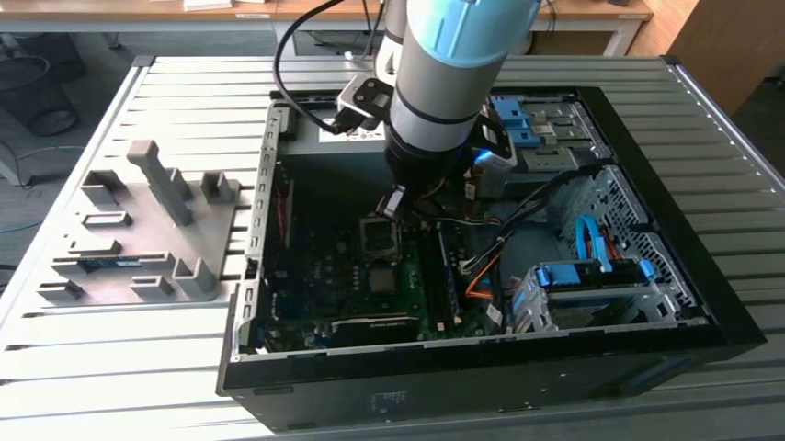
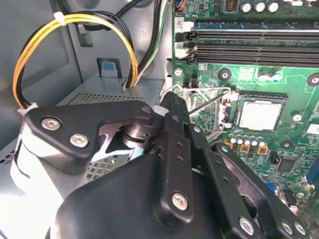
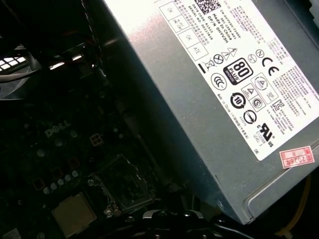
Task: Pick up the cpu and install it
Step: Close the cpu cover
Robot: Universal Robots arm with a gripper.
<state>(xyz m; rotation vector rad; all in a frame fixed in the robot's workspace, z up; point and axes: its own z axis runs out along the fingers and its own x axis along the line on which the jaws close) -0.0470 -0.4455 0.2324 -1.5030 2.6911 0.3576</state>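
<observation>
The slatted metal table (image 1: 687, 110) carries an open computer case (image 1: 668, 322) lying on its side, so the boards inside face up and can be reached from above. Beside it, toward the exterior view's left, a grey fixture tray (image 1: 147, 230) with upright pegs stands well apart from the work.

The robot arm (image 1: 448, 64) reaches down into the case, and its gripper (image 1: 395, 204) hangs low over the motherboard (image 2: 294, 84), just beside the power supply box (image 3: 199, 99). That posture fits work at the processor socket. The claw is clenched shut; nothing is seen held in it.

A bundle of yellow cables (image 2: 75, 22) arches over the power supply, clear of the socket area. 4 long memory slots (image 2: 249, 45) run along the board beyond the socket.

The socket's metal retention frame (image 3: 124, 186) appears swung open to 1 side, leaving the seat exposed. The cpu (image 2: 258, 115), a small silver-grey square, lies flat within the socket outline in both wrist views (image 3: 74, 215), apart from the gripper. By its level, squared position it looks already seated, though the frame is not yet closed over it.
</observation>
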